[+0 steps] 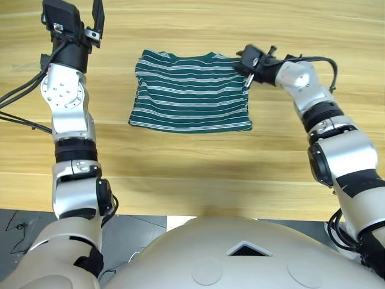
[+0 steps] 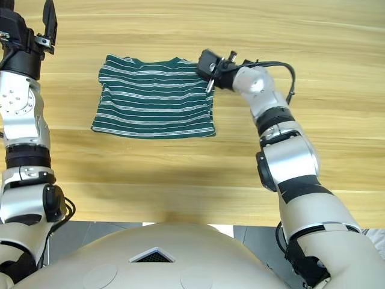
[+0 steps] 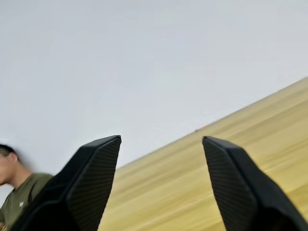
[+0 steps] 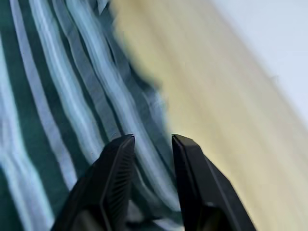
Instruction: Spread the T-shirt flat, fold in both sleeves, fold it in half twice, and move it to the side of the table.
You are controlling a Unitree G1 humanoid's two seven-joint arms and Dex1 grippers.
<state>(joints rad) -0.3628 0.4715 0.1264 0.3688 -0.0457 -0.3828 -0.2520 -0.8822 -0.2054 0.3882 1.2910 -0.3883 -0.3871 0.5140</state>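
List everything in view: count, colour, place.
T-shirt: one, dark green with white stripes, lying flat near the middle of the table, sleeves already folded in.
table: one, light wood, under the T-shirt and both arms.
floor: dark grey, past the table's near edge.
cables: a few, black, trailing across the table's left side beside the left arm.
left gripper: one, black, open, raised over the far left of the table, apart from the T-shirt.
right gripper: one, black, at the T-shirt's right edge near the shoulder.
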